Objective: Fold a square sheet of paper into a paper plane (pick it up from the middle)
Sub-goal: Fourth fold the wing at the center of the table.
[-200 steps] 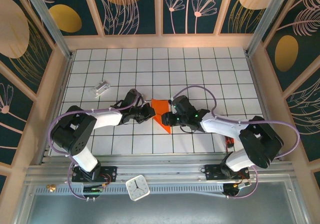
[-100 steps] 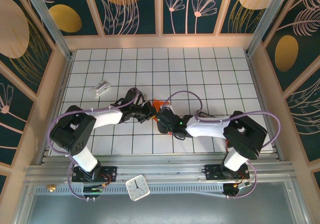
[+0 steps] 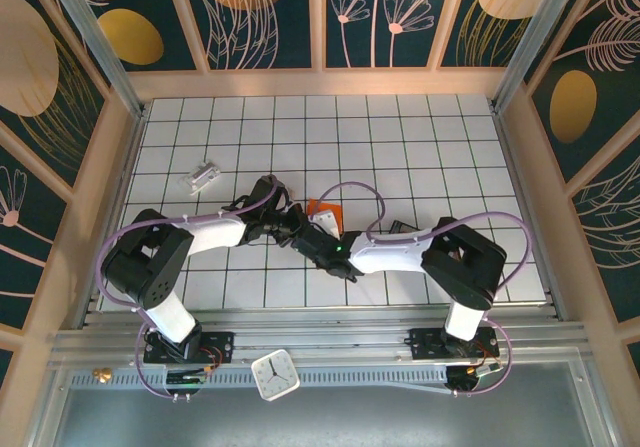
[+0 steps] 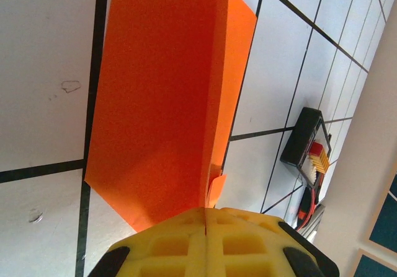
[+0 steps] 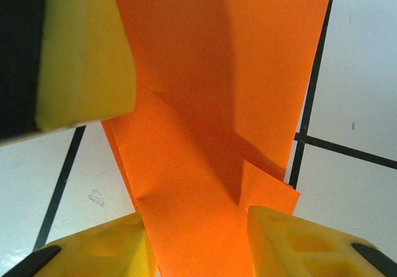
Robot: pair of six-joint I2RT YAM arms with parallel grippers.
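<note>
**Item 1: left pincer** (image 4: 205,218). The yellow pads are pressed fully together. The near edge of the orange sheet (image 4: 155,91) runs straight into their seam, so I record it as clamped on the paper. I cannot see how deep the bite goes.

**Item 2: right pincer** (image 5: 197,246). The fingers stand roughly half apart. The sheet passes through the gap between them, with neither pad clearly pressing on it. I judge it to be straddling the paper rather than gripping it. One pad of the left pincer sits just ahead of it and to one side.

**Item 3: orange sheet.** It lies on the white gridded table (image 3: 400,147), directly ahead of both pincers, which meet over it in the overhead view. One long crease runs away from the left pincer. One panel stands up along that crease, and a small flap is turned over close to the pads.

**Item 4: small black tray** (image 4: 305,142). It holds red-orange bits and sits well off to the side of the left pincer, apart from the paper.

**Progress, my judgement.** The sheet is no longer a flat square, and at least one lengthwise fold is in. I see a pointed end but no pair of matching wings. The wing folds appear to remain, which puts the job at an early-to-middle stage.
</note>
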